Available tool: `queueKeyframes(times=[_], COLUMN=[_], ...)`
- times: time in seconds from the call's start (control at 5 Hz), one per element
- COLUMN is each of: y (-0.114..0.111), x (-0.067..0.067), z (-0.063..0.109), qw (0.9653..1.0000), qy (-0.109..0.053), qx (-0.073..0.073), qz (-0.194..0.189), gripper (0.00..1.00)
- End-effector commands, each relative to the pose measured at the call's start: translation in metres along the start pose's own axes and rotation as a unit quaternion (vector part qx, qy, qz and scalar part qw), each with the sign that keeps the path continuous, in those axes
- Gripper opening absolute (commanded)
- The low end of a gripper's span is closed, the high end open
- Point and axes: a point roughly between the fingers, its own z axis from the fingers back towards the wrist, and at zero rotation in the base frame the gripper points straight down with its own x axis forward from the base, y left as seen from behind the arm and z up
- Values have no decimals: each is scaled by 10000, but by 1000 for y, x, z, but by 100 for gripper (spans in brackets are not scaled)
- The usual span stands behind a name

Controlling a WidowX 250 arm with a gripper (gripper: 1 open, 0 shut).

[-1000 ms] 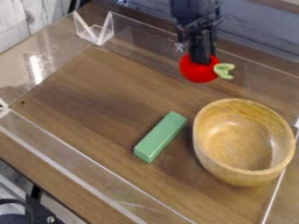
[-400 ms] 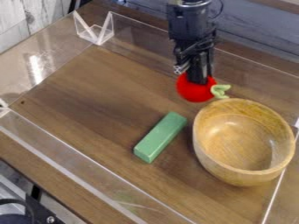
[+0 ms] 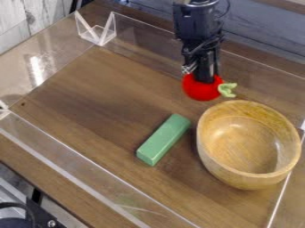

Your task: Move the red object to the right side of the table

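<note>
You have the dark wooden table below. At four o'clock sits the round wooden bowl; at about five o'clock, the green block. Near one o'clock, your black gripper is clamped on the red object, above the bowl in view.

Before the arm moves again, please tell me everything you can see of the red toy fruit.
The red toy fruit is small, rounded and soft-looking, with a matte surface like felt. A light green stem sticks out on its right side in the picture. The hand is closed at its top and seems to grip it. It is behind the wooden bowl; whether it touches the table is unclear.
</note>
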Motion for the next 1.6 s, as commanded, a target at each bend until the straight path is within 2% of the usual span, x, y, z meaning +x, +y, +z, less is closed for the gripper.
queueKeyframes(times=[0.0, 0.2, 0.6, 0.8, 1.2, 1.4], y=[-4, -2, -19, -17, -13, -17], x=[2, 11, -4, -6, -8, 7], z=[37, 50, 25, 13, 2, 7], qw=[9991, 9984, 9972, 9960, 9923, 9904], qy=[-28, -59, -94, -136, -135, -128], qx=[-410, -429, -432, -441, -471, -476], qz=[140, 360, 611, 762, 1138, 1289], gripper=[100, 100, 100, 100, 100, 100])
